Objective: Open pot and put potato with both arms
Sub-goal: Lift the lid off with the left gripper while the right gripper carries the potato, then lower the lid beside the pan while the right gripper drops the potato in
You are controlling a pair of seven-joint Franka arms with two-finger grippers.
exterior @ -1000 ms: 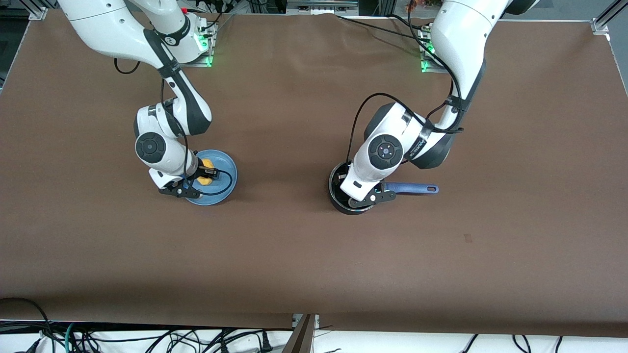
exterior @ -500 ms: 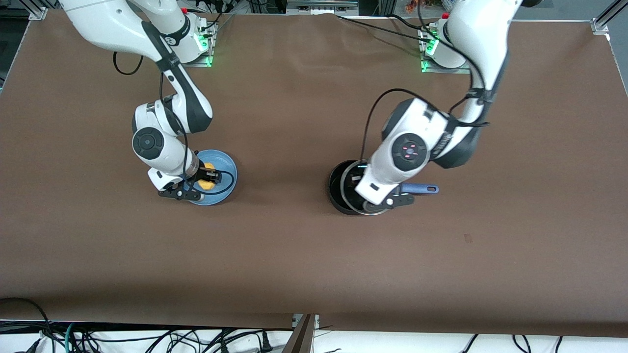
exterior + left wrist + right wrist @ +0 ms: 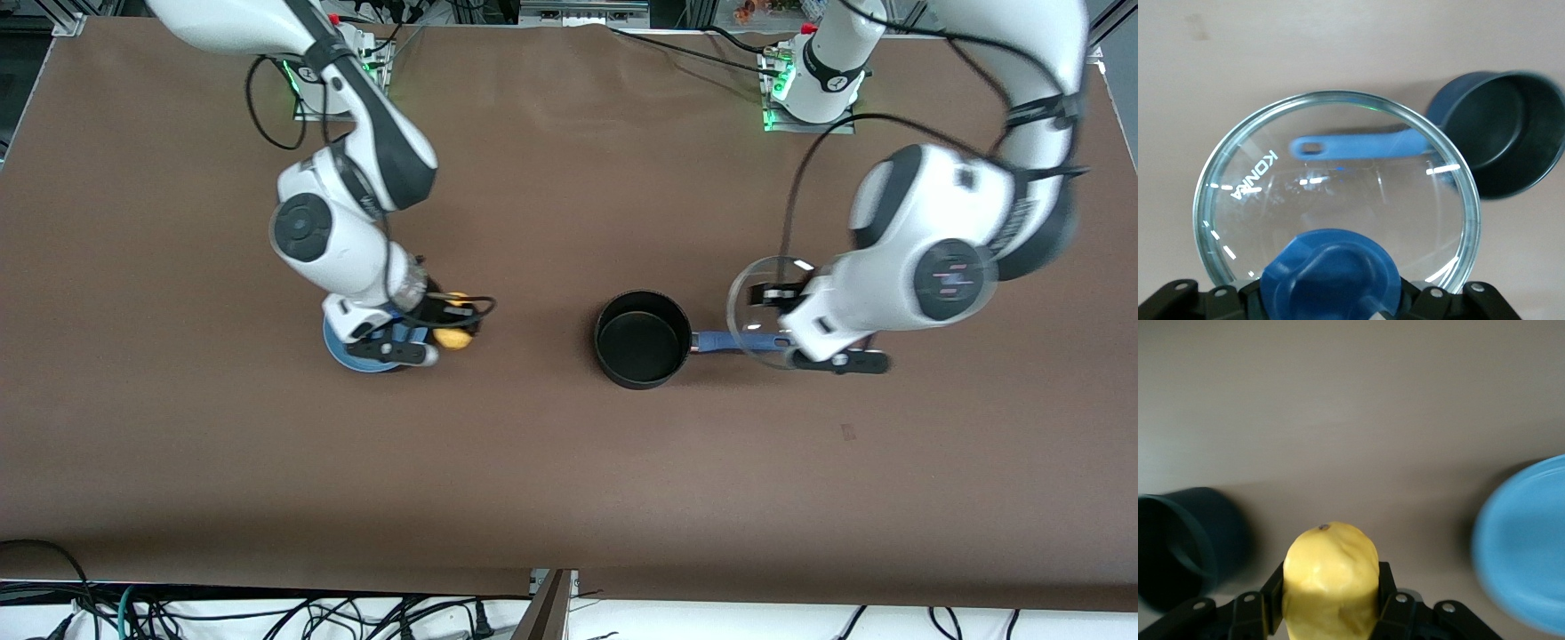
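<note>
A brown mat covered the bench [image 3: 551, 462], with cables trailing under its near edge and 2 green-lit arm bases along its top edge. The pot [image 3: 642, 339] stood open mid-bench, handle toward the left arm's end. The left claw [image 3: 1331, 293] was clamped on the lid [image 3: 1338, 193] over that handle. The right claw [image 3: 1330, 600] gripped the potato [image 3: 1330, 577] in the air beside the blue plate [image 3: 342, 354].
</note>
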